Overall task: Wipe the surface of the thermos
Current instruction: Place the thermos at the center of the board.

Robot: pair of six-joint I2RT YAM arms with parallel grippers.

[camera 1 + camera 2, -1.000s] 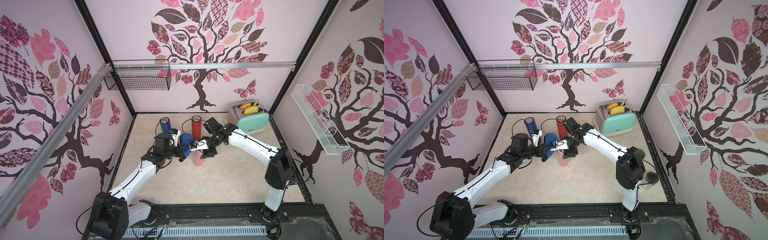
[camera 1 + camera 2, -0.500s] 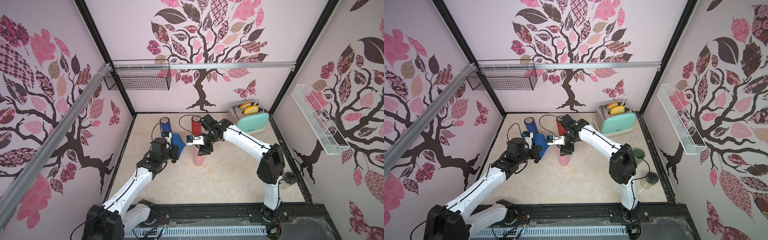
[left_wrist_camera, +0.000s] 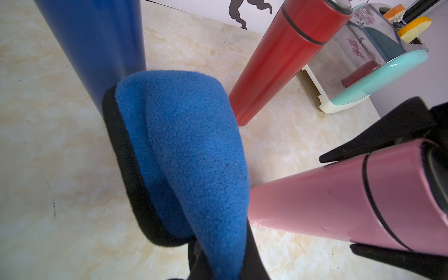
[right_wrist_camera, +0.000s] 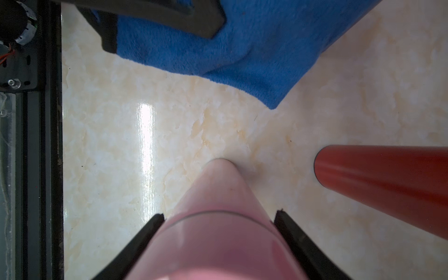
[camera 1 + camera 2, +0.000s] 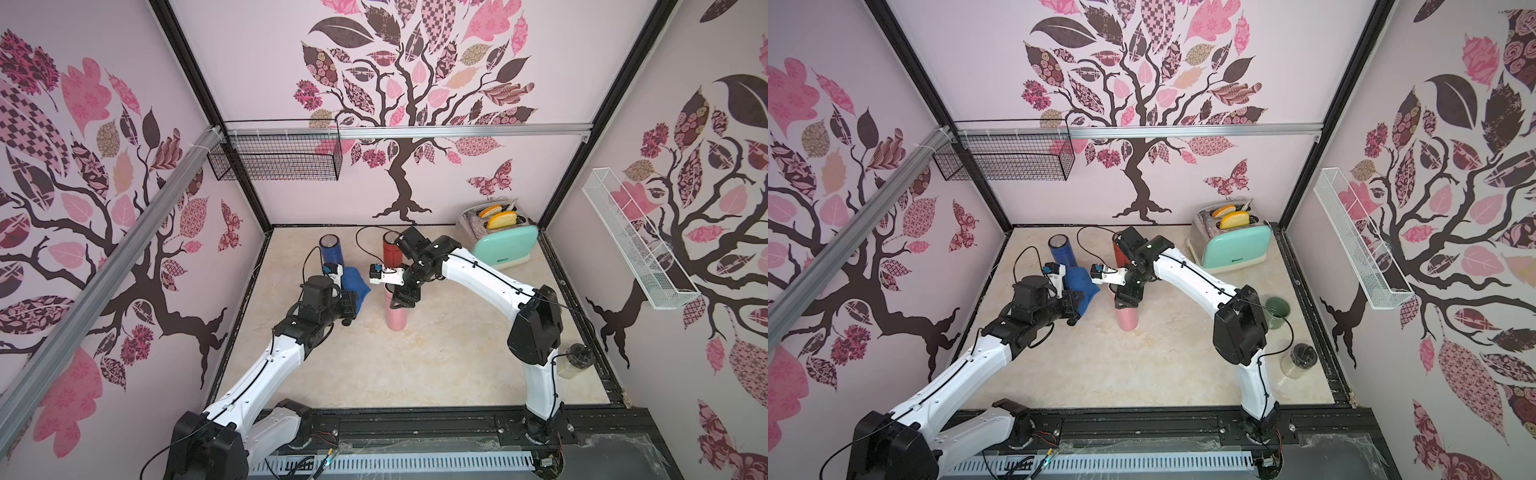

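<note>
Three tall metal flasks stand upright on a cream marbled tabletop (image 5: 436, 365). A blue thermos (image 5: 331, 249) and a red thermos (image 5: 390, 253) are near the back wall. A pink thermos (image 5: 395, 318) stands nearer the front.

The right gripper (image 5: 402, 300) reaches down over the top of the pink thermos, with one black finger on each side. Whether the fingers press it or stand just clear cannot be told.

The left gripper (image 5: 352, 301) is clamped on one blue fleece cloth (image 5: 355, 282) with a black hem, held just beside the pink thermos.

One mint-green toaster (image 5: 503, 247) holds two yellow slices. Its label is too small to read.

Two baskets hang on the walls: a black wire basket (image 5: 274, 162) and a white wire basket (image 5: 636, 241). One green cup (image 5: 1278, 309) and one dark-lidded jar (image 5: 1300, 359) stand at the right edge.
</note>
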